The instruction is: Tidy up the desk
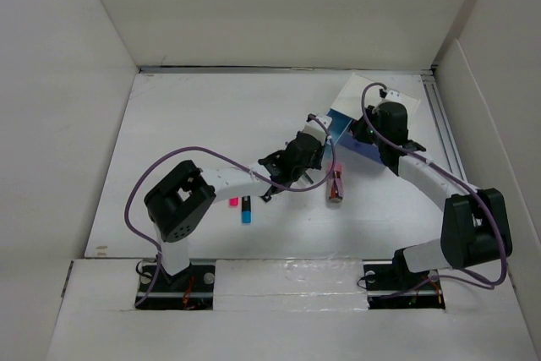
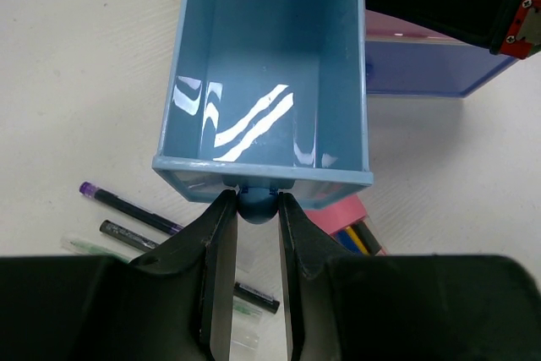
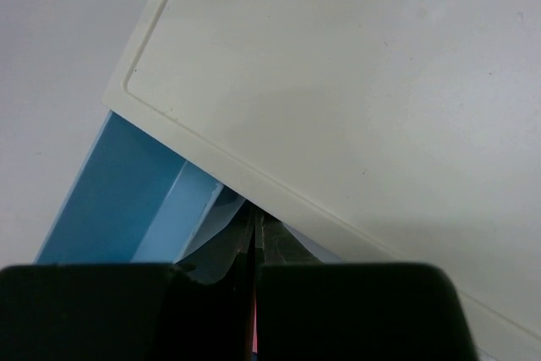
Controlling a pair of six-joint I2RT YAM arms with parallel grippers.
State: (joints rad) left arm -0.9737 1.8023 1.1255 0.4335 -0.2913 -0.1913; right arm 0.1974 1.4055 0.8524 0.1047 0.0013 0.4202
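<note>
The white desk (image 1: 211,124) holds a small white drawer box (image 1: 385,101) at the back right. Its blue drawer (image 1: 340,127) is pulled out toward the left arm; in the left wrist view the drawer (image 2: 270,65) is empty. My left gripper (image 1: 314,139) is shut on the drawer's round blue knob (image 2: 256,205), its fingers (image 2: 218,251) on both sides of it. My right gripper (image 1: 369,134) is at the box's front edge, jaws shut together (image 3: 256,230) just under the box's white top (image 3: 355,82), beside the blue drawer (image 3: 127,200).
A pink pencil case (image 1: 336,185) with pens lies under the left wrist, also in the left wrist view (image 2: 355,226). Loose pens (image 2: 127,205) lie beside the drawer. A small pink item (image 1: 234,202) and a blue-and-black item (image 1: 247,210) lie centre-left. A purple drawer (image 2: 423,65) shows under the box.
</note>
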